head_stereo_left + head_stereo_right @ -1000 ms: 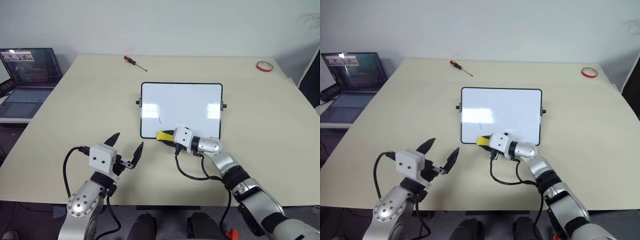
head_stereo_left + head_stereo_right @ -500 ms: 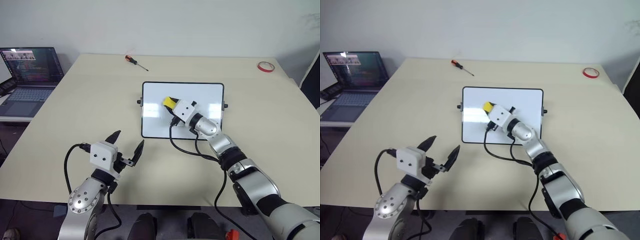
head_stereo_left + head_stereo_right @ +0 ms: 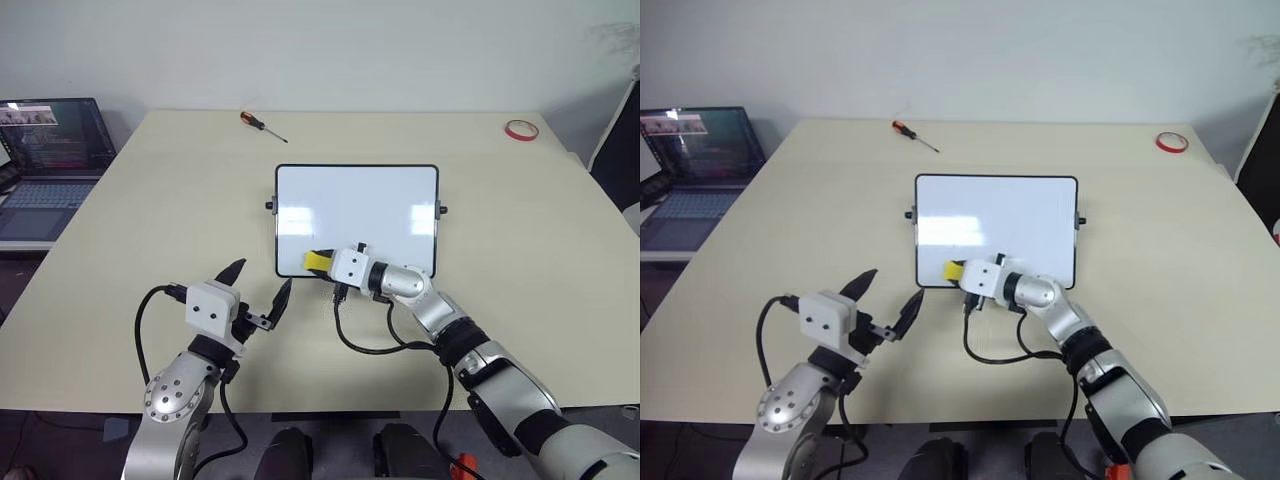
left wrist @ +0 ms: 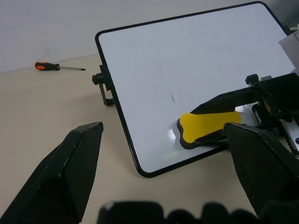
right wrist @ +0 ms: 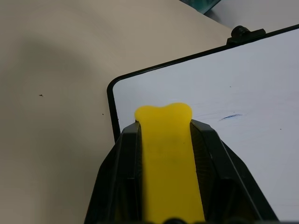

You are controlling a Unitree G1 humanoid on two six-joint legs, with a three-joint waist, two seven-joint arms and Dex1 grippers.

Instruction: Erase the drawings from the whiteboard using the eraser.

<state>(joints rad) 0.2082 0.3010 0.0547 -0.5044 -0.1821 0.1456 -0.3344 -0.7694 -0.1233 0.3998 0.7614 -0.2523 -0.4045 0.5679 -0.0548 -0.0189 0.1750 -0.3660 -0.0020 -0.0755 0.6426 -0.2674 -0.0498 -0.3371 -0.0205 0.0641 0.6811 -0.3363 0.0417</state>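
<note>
1. Eraser [image 3: 316, 261] position: the right gripper [image 3: 322, 263] is clamped on the yellow block, both black fingers pressed against its long sides. The block lies at the near-left corner of the whiteboard [image 3: 380, 200], judged the low end of a wiping stroke.
2. Remaining drawings: 1 short, thin blue stroke [image 5: 231, 116] stays on the white surface just beyond the eraser tip. No other marks can be made out.
3. Left gripper [image 3: 256, 295]: fingers spread wide, holding nothing. It hovers over the table [image 3: 150, 220] near the board's near-left corner, apart from it, judged to be parked clear of the wiping path.
4. Materials: the board is flat, glossy white, with a thin black frame, rounded corners and small black side knobs. The eraser is smooth yellow with a dark underside and a notched end.
5. Surroundings: a screwdriver [image 3: 256, 123] lies far left.
</note>
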